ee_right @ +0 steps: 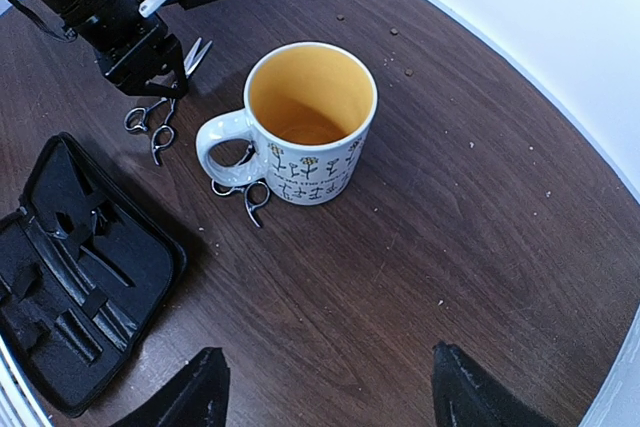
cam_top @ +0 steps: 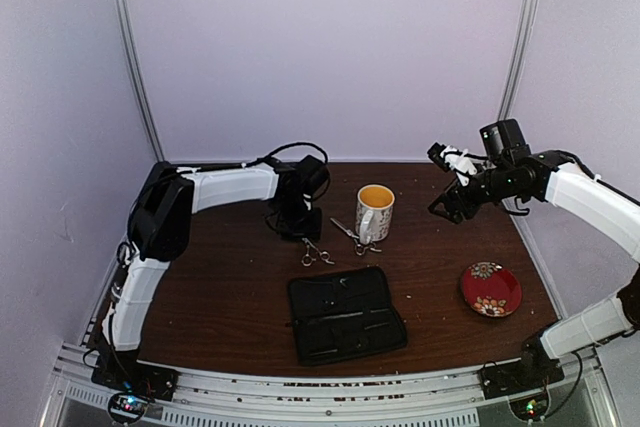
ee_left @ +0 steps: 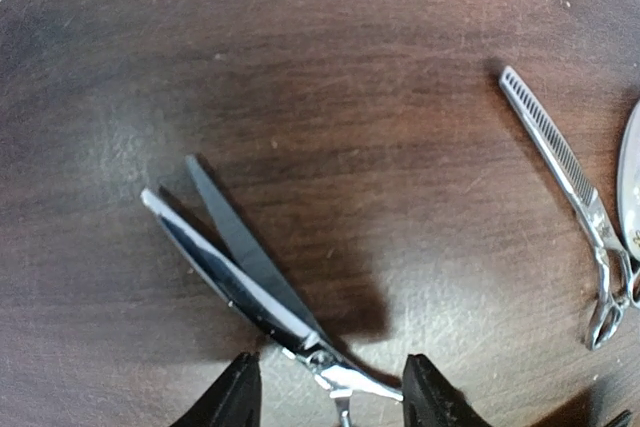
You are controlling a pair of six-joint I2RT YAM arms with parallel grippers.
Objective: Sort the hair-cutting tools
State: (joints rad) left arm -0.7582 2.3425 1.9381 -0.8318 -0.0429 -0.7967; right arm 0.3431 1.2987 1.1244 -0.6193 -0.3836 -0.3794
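One pair of silver scissors (ee_left: 238, 269) lies on the brown table, blades slightly apart and pointing away. My left gripper (ee_left: 330, 375) is open and low over it, its fingers (ee_left: 238, 395) on either side of the pivot. Both also show in the top view: the gripper (cam_top: 304, 231) and the scissors (cam_top: 317, 253). A second pair, with a toothed blade (ee_left: 563, 159), lies beside the white mug (cam_top: 375, 211), its rings (ee_right: 246, 197) under the mug's handle. My right gripper (ee_right: 330, 402) is open and empty, held high right of the mug. I cannot make out the thin black clips.
An open black case (cam_top: 346, 315) lies at the front middle, with dark straps inside (ee_right: 75, 267). A red floral plate (cam_top: 491, 289) sits front right. The yellow-lined mug (ee_right: 310, 122) stands mid-table. White walls enclose the back and sides.
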